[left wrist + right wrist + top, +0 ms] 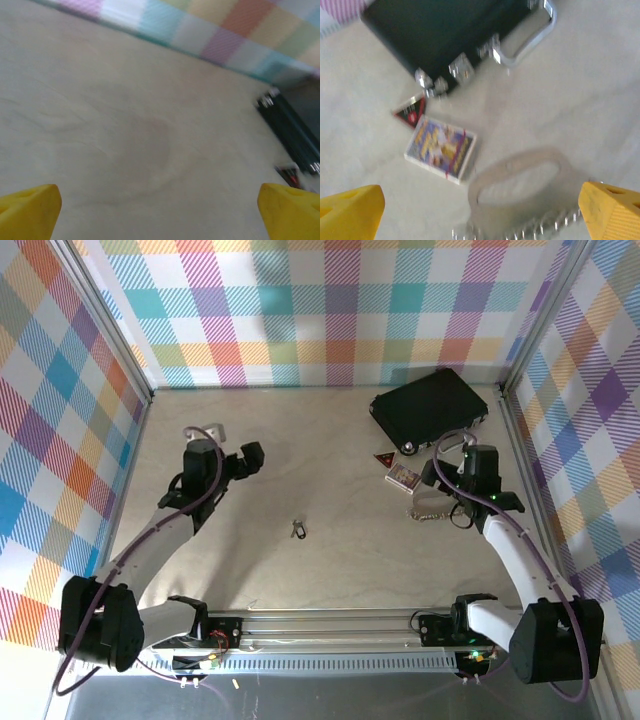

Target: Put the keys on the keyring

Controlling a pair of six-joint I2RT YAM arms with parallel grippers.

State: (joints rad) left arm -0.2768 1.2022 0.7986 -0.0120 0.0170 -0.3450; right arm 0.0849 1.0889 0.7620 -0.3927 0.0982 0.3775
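Though splayed — left pincer (pixel 251 454) (keys (pixel 297 529) apart)

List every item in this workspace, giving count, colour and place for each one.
Black hard case with silver handle: one, black, table's far right.
Small flat triangle: one, red and black, beside case.
Patterned card pack: one, multicoloured, beside triangle.
Pale translucent loop: one, whitish, near pack.
Silver bead chain: one, silver, by loop.
Silver-grey metal key: one, grey, table centre.
Beige table: one, beige, underneath.
Left hand, right hand: two, yellow-tipped, open.
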